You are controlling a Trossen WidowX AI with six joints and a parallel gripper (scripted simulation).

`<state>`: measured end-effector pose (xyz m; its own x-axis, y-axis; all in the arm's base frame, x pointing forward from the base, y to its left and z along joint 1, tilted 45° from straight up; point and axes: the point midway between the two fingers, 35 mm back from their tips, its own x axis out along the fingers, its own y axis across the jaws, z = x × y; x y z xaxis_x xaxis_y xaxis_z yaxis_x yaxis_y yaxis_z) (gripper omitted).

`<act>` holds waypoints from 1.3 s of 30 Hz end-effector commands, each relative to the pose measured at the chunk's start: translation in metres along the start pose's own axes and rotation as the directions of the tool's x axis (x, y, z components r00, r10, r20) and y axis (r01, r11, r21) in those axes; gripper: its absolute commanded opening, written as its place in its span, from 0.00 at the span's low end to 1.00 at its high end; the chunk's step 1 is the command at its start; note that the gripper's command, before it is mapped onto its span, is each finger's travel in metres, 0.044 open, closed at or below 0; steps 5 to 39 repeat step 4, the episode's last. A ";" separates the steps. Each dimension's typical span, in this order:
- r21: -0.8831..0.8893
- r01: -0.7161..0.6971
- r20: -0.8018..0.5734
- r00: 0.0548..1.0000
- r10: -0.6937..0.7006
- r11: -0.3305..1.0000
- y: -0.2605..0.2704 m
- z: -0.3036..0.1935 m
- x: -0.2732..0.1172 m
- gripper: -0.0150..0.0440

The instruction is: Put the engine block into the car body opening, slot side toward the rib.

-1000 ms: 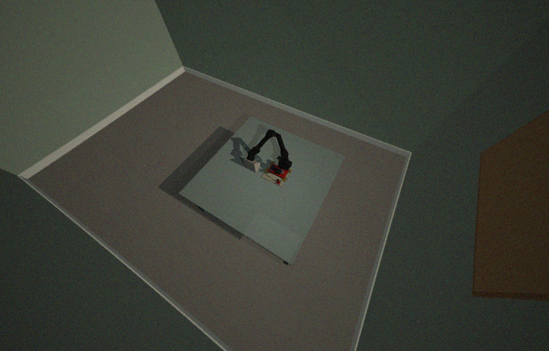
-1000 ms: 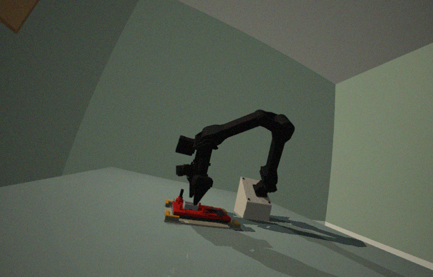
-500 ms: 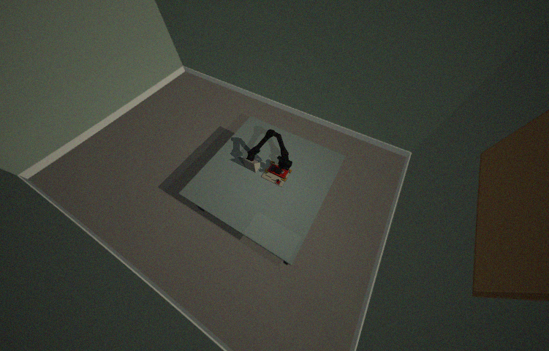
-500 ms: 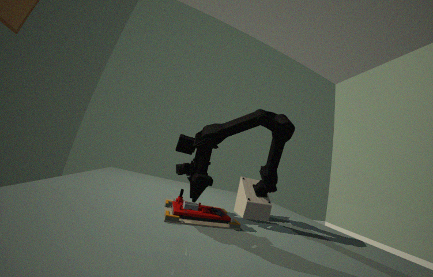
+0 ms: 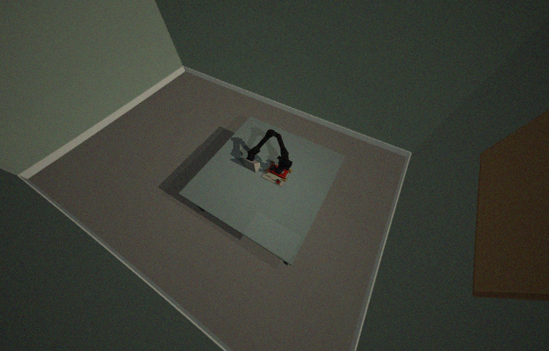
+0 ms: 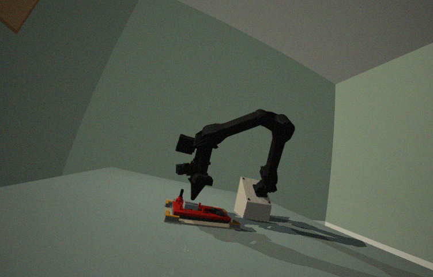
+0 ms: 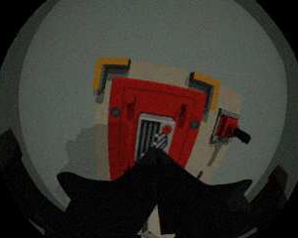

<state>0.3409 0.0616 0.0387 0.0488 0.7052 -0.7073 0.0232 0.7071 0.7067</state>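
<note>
The red car body (image 6: 208,214) (image 7: 159,90) lies flat between yellow corner brackets. The grey engine block (image 6: 190,205) (image 7: 149,130) sits in its opening. Its slotted face and a red dot show in the wrist view, and its top stands a little proud of the red surface in the exterior view. Whether it is fully down I cannot tell. My gripper (image 6: 193,198) (image 7: 155,151) is shut with nothing between the fingers. Its tips hang just above the block, with a small gap in the exterior view. The fingers hide the block's near end and the rib.
A beige base board (image 7: 183,74) lies under the car body. A red piece (image 7: 226,127) with a black lever (image 6: 181,193) (image 7: 242,135) stands upright on the board beside the body. The arm's pale base block (image 6: 258,210) (image 5: 252,165) stands near the board.
</note>
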 end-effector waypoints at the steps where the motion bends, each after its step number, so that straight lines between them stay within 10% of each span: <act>1: -0.007 -0.001 0.003 1.000 0.001 1.000 0.001 0.001 -0.001 0.25; 39: -0.007 -0.001 0.003 1.000 0.001 1.000 0.001 0.001 -0.001 0.25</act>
